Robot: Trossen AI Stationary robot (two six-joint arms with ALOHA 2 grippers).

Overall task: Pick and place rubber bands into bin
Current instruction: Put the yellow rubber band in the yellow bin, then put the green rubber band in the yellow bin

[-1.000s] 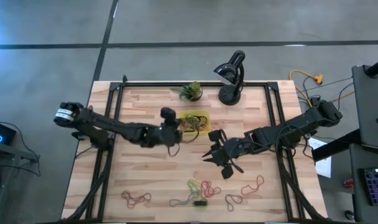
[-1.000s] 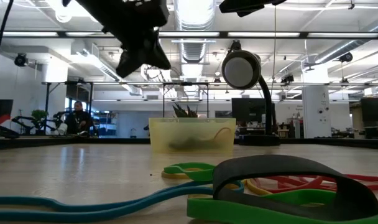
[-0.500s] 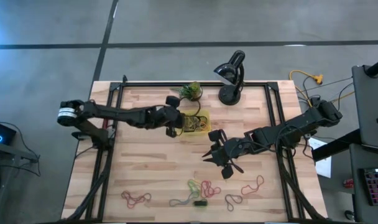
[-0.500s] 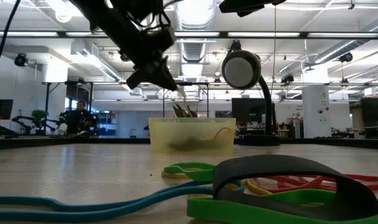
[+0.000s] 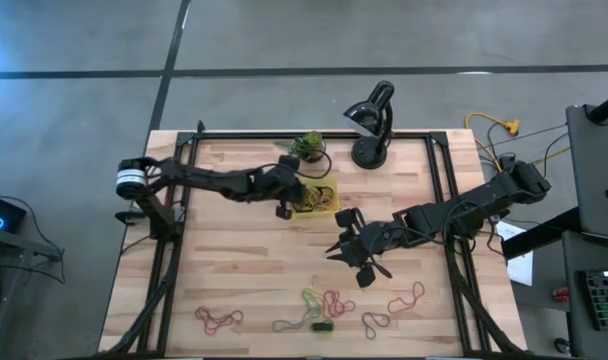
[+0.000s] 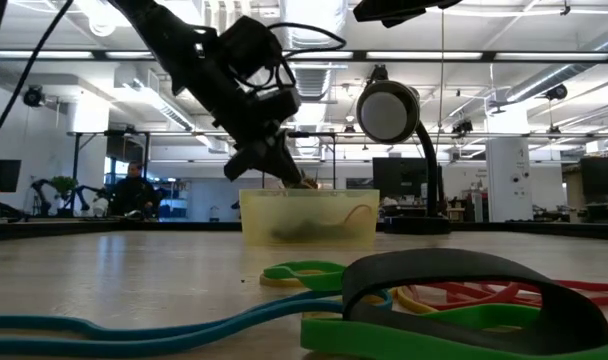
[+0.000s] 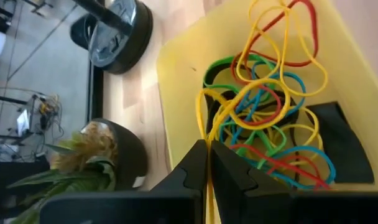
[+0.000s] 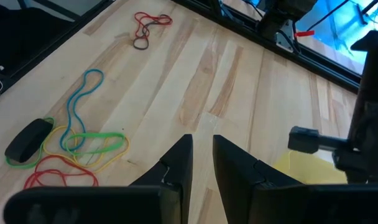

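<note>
The bin [image 5: 322, 197] is a small translucent-yellow tray near the table's far middle, also in the low view [image 6: 309, 218]. In the left wrist view it holds a tangle of rubber bands [image 7: 270, 118] in yellow, red, green and blue. My left gripper [image 5: 288, 200] [image 6: 282, 178] [image 7: 207, 152] hangs over the bin's left rim, shut on a yellow band. My right gripper [image 5: 346, 248] [image 8: 202, 155] hovers near the table's middle, narrowly open and touching nothing. More rubber bands [image 5: 319, 305] [image 8: 71, 143] lie flat along the near edge. My left gripper pinches one strand of a yellow rubber band [image 7: 206, 124] between its two shut fingers. It comes slanting down from the table's left side. The strand runs from the fingertips into the bin, and its far loop [image 7: 263, 93] lies on the pile of bands there.
A small potted plant [image 5: 307, 147] [image 7: 83, 149] and a black desk lamp [image 5: 372, 120] [image 7: 117, 34] stand just behind the bin. Loose band clusters sit near the near edge [image 5: 216, 320] [image 5: 404, 298]. A dark ring and coloured bands [image 6: 434, 300] lie close to the low camera.
My left gripper has moved toward the table's far edge and right, from beside the bin's left side to over its rim. It has also come down to just above the bin. The right arm has kept still.
</note>
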